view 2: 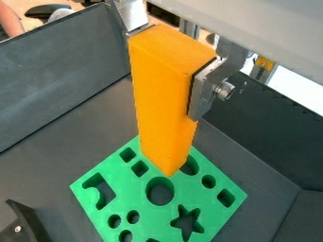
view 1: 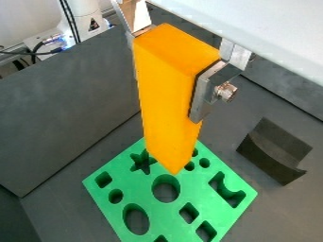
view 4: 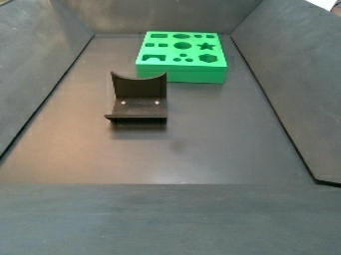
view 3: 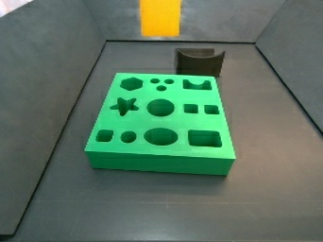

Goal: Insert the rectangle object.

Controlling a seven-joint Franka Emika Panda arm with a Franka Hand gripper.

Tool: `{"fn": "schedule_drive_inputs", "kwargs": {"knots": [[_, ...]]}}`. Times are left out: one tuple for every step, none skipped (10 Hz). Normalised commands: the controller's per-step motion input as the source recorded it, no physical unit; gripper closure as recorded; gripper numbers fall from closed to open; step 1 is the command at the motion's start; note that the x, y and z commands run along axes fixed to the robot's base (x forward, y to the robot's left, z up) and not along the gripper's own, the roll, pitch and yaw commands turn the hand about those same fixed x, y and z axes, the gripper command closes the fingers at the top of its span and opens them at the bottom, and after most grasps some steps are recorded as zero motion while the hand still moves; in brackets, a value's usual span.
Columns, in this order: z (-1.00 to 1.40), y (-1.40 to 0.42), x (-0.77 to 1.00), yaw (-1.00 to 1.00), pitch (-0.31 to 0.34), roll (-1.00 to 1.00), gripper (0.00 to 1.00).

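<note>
My gripper [view 1: 172, 59] is shut on the rectangle object [view 1: 167, 104], a tall smooth orange-yellow block, held upright by its upper end; both wrist views show this [view 2: 164, 104]. A silver finger [view 1: 209, 91] presses its side. The block hangs above the green board [view 1: 116, 185] with shaped holes, and its lower end hides part of the board in both wrist views [view 2: 104, 185]. In a side view the block [view 3: 161, 17] shows at the upper edge, well above the board [view 3: 158, 163]; the gripper is out of frame there. In a side view the board [view 4: 186, 70] lies alone at the far end.
A small dark grey curved block [view 1: 278, 149] stands on the dark floor beside the board, also seen in both side views [view 3: 199, 60] [view 4: 138, 100]. Dark sloping walls [view 4: 40, 90] enclose the floor on the sides.
</note>
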Motion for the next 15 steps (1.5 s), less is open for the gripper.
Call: {"fn": "schedule_drive_inputs", "kwargs": {"knots": [[0.0, 0.0, 0.0, 0.0, -0.01, 0.0, 1.0], [0.0, 0.0, 0.0, 0.0, -0.034, 0.0, 1.0], [-0.13, -0.15, 0.35, 0.0, -0.026, 0.0, 1.0], [-0.39, -0.31, 1.0, 0.0, -0.011, 0.0, 1.0], [-0.42, -0.28, 1.0, 0.0, -0.034, 0.0, 1.0], [-0.42, -0.27, 1.0, 0.0, -0.029, 0.0, 1.0], [-0.43, -0.26, 1.0, 0.0, -0.016, 0.0, 1.0], [-0.41, -0.15, 1.0, 0.0, 0.0, 0.04, 1.0], [-0.45, -0.09, 1.0, 0.0, 0.001, 0.12, 1.0], [-0.45, -0.1, 1.0, 0.0, 0.011, 0.14, 1.0], [-0.48, -0.14, 1.0, 0.0, 0.024, 0.16, 1.0], [-0.49, -0.2, 1.0, 0.0, 0.019, 0.16, 1.0], [-0.46, -0.35, 1.0, 0.0, 0.004, 0.16, 1.0], [-0.41, -0.45, 0.9, 0.0, 0.063, 0.18, 1.0], [-0.4, -0.46, 0.78, 0.0, 0.136, 0.2, 1.0]]}}
